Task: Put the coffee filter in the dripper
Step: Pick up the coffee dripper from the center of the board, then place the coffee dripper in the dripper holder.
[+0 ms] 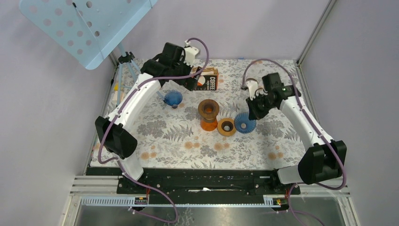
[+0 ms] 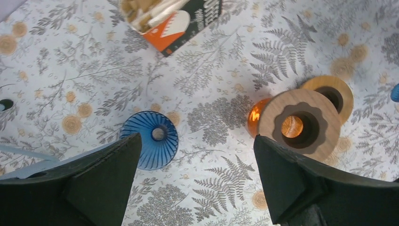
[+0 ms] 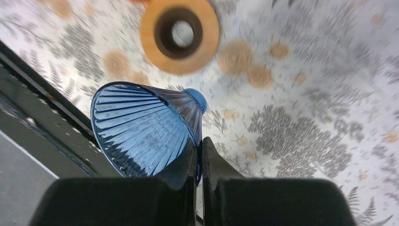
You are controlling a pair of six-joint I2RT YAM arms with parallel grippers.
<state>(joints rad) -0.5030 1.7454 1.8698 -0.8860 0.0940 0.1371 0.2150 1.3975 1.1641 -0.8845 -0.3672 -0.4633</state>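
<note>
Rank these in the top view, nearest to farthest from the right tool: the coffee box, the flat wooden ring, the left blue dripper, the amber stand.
1. flat wooden ring, just left of the right tool.
2. amber stand, in the middle.
3. coffee box, at the far edge.
4. left blue dripper, far to the left.

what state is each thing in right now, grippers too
left gripper: open, holding nothing
right gripper: shut on the right dripper's rim
right dripper: pinched by its rim, tilted, no filter in it
left dripper: not held, no filter in it
filter box: open, filters showing inside
carafe: upright, nothing set on it
wooden ring: lying flat beside the carafe
</note>
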